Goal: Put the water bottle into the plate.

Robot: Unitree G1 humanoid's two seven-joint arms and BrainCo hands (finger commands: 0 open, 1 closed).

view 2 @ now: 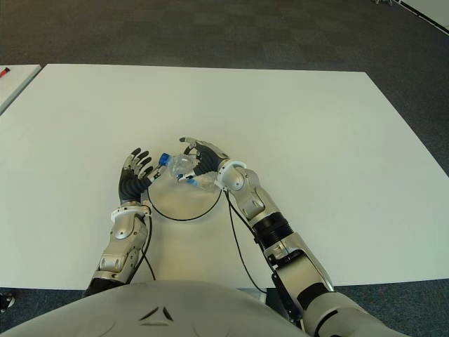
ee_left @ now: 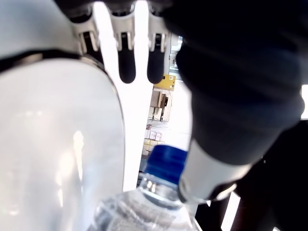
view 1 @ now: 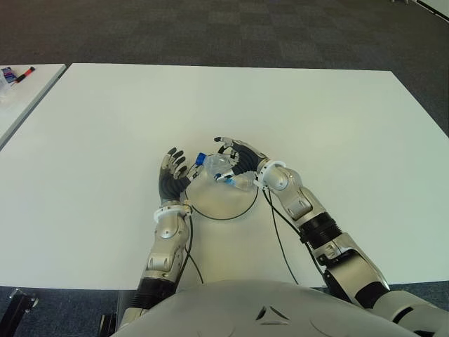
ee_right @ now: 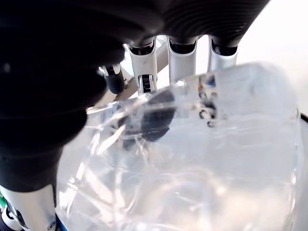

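Observation:
A clear water bottle (view 1: pixel 226 170) with a blue cap (view 1: pixel 200 159) is held on its side in my right hand (view 1: pixel 231 160), just above the table near the middle front. The fingers are curled over the bottle's body (ee_right: pixel 202 159), with the thumb under it. The bottle hangs over the far edge of a white plate with a thin black rim (view 1: pixel 224 218). My left hand (view 1: pixel 173 172) stands at the plate's left edge, fingers spread and upright, right beside the cap (ee_left: pixel 163 161). It holds nothing.
The white table (view 1: pixel 337 119) stretches far and to both sides. A second table at the far left carries markers (view 1: pixel 21 73). Thin black cables (view 1: pixel 280 246) run from the wrists toward my body. Dark carpet lies beyond the far edge.

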